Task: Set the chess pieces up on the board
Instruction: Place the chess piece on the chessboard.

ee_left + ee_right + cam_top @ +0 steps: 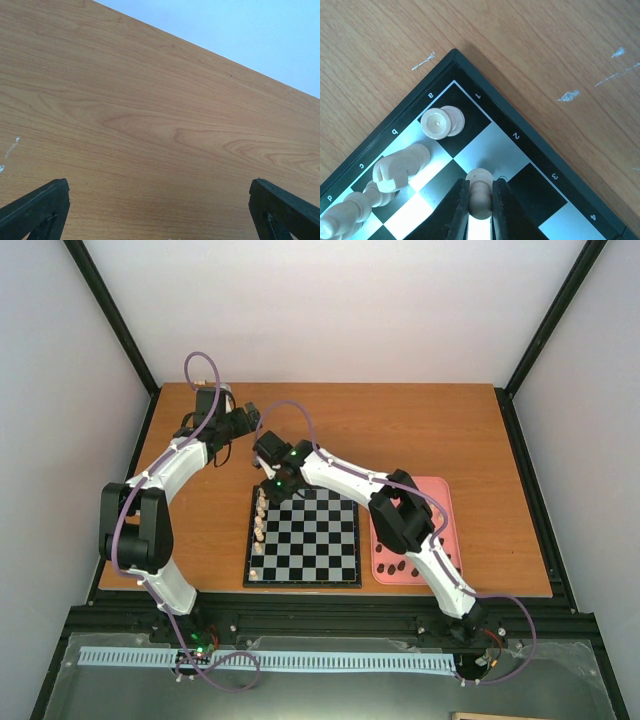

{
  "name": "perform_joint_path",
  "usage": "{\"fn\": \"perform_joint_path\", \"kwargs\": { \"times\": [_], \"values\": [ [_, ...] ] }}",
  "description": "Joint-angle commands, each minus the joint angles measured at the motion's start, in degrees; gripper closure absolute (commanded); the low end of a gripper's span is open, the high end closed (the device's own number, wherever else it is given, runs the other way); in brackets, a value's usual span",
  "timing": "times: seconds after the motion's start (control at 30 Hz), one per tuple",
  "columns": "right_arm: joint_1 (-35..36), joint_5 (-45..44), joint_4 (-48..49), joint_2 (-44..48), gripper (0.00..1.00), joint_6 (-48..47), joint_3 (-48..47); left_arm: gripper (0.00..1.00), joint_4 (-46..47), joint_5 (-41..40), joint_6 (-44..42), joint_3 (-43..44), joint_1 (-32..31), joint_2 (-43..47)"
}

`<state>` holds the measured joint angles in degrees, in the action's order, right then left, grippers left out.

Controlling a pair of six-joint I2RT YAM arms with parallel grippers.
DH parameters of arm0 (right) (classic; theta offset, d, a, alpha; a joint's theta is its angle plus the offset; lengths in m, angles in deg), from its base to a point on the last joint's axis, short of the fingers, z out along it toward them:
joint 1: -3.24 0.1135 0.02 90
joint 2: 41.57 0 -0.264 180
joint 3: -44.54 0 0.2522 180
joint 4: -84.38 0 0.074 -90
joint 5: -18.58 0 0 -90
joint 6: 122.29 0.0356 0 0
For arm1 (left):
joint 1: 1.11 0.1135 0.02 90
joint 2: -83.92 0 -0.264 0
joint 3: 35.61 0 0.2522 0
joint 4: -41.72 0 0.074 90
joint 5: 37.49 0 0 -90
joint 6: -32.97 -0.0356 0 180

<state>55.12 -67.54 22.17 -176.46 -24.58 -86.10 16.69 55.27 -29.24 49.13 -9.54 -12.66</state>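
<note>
Setup was partway done: cream pieces (350,215) stood in a line along the board's (485,97) left edge, with a rook (440,122) on the corner square and a knight (400,167) beside it. The rest of the line ran out of the right wrist view. The right gripper (480,200) was pressed together on a cream pawn (479,179), pinching it just below its round head and holding it upright over the board near the rook's corner. That grip probably suited the job: held by the neck and vertical, the pawn could go straight down without knocking the back row. Its base showed just beyond the fingertips, but I could not tell whether it touched the board, or which square it was on; it looked like the second row. The left gripper (235,420) hung beyond the board's far left corner, spread wide over bare table (160,125) and holding nothing, likely parked there out of the way. To the board's right a pink tray (440,490) held dark pieces (400,565). They were partly covered by the right arm (340,475) and too small to count or name
</note>
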Motion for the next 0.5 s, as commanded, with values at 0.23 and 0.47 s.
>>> {"fn": "perform_joint_path", "kwargs": {
  "times": [0.23,0.47],
  "values": [
    [0.51,-1.44,-1.92,-3.83,0.88,-1.00,-5.55,0.00,-0.11,-1.24,-1.33,1.09,-0.18,1.43],
    [0.29,-2.78,-2.73,-4.61,0.87,-0.94,-6.49,0.00,-0.07,-1.54,-1.28,1.09,-0.19,1.56]
  ]
}}
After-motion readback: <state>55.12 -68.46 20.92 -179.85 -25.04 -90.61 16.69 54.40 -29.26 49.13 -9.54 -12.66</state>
